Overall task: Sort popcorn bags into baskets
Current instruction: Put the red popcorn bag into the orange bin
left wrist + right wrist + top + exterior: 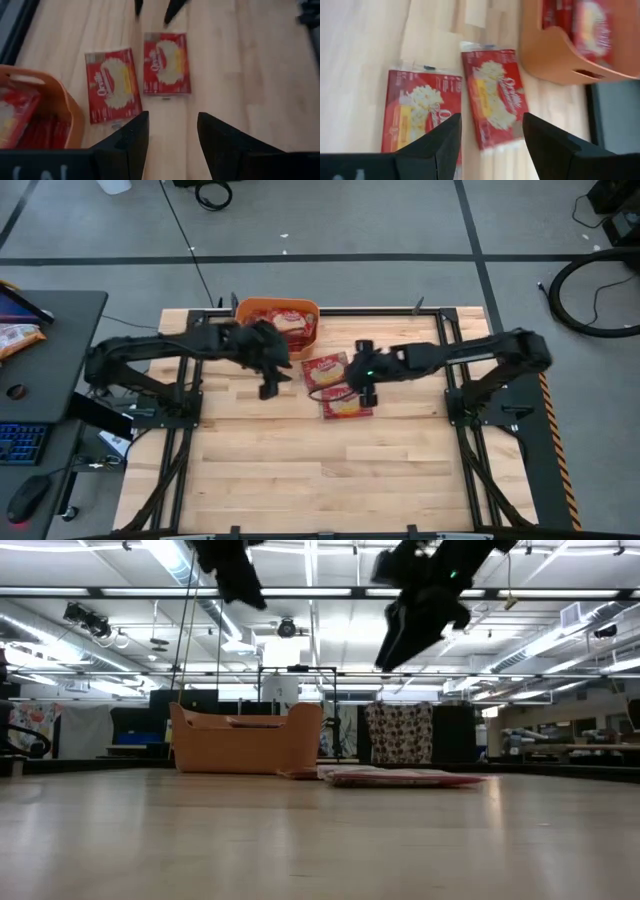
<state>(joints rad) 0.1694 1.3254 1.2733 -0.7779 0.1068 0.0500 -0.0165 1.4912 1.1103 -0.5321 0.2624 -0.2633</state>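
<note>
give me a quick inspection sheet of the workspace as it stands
surface: wooden table, bare apart from the job's things
job's things: orange basket at the far edge, popcorn bags inside; two popcorn bags flat on the table, one nearer the basket, one farther from it
clutter: nothing seen on the table
grippers: left gripper open, empty, raised beside the basket; right gripper open, empty, above the two loose bags
cables: black cables on the floor
surroundings: desk with keyboard and mouse; no person seen
</note>
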